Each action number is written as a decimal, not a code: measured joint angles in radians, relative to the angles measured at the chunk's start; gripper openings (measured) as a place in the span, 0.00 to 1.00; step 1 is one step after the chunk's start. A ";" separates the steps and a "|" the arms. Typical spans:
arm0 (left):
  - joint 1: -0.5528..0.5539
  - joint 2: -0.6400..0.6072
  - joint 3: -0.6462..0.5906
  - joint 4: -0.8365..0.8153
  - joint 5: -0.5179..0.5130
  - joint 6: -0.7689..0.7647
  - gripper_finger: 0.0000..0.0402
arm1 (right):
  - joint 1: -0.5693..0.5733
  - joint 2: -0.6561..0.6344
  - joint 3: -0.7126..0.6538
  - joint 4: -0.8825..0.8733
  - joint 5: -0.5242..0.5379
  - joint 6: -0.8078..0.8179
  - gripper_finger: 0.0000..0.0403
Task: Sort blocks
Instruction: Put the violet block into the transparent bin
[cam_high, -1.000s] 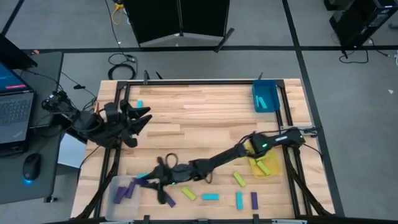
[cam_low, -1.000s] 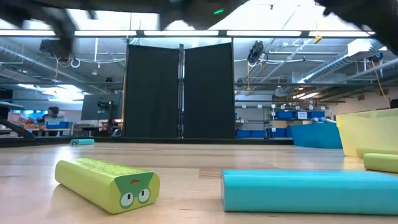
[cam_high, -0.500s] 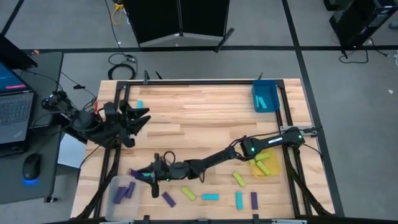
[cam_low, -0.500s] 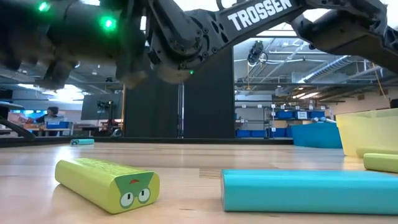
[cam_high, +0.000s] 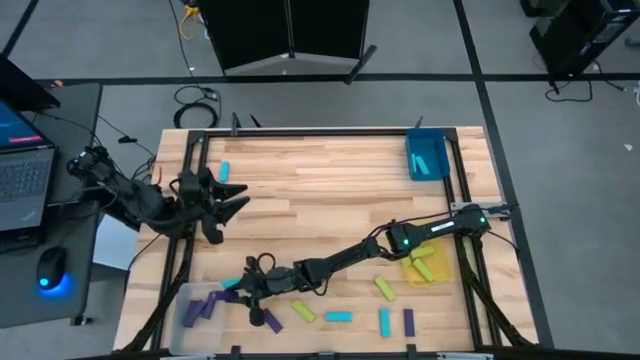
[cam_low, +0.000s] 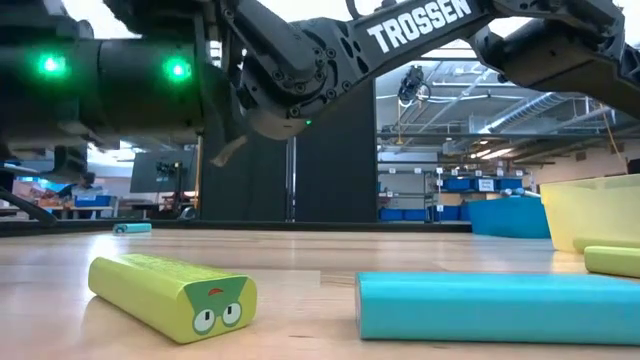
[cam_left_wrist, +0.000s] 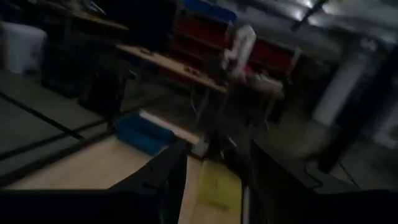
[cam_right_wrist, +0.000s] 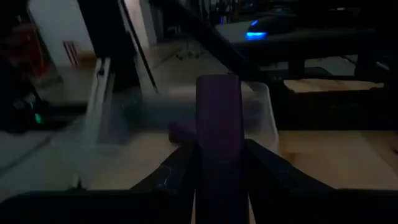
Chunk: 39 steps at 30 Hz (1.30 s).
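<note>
My right gripper (cam_high: 250, 292) reaches across to the table's near left, just right of the clear tray (cam_high: 190, 312), and is shut on a purple block (cam_right_wrist: 217, 118). That tray holds a few purple blocks (cam_high: 205, 303). A purple block (cam_high: 271, 322), yellow-green blocks (cam_high: 303, 312) and cyan blocks (cam_high: 338, 317) lie flat along the near edge. In the low view a yellow-green block (cam_low: 170, 290) and a cyan block (cam_low: 495, 305) lie close by. My left gripper (cam_high: 238, 197) hovers open at the table's left side, touching nothing. My right gripper pinches the purple block between its two fingers (cam_right_wrist: 177, 165), which lie along its long sides. The block's free end (cam_right_wrist: 217, 87) sticks out forward past the fingertips toward the clear tray (cam_right_wrist: 261, 106). What is under the block does not show.
A yellow tray (cam_high: 428, 266) with yellow-green blocks sits at the right edge, and a blue tray (cam_high: 427, 156) with cyan blocks at the far right corner. One cyan block (cam_high: 225, 168) lies far left. A cyan block (cam_high: 232, 285) lies beside my right gripper. The middle boards are bare.
My right arm has come lower by the clear tray. My left gripper has come a little lower.
</note>
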 joint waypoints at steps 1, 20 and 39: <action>0.000 0.000 0.000 -0.036 0.022 -0.016 0.46 | 0.001 -0.001 0.000 -0.010 0.000 -0.014 0.29; -0.204 0.006 0.103 -0.396 0.061 -0.327 0.35 | 0.100 -0.376 0.000 -0.619 0.831 -0.537 0.29; -0.254 0.007 0.104 -0.338 0.016 -0.290 0.36 | 0.128 -0.487 0.000 -0.630 0.999 -0.763 0.29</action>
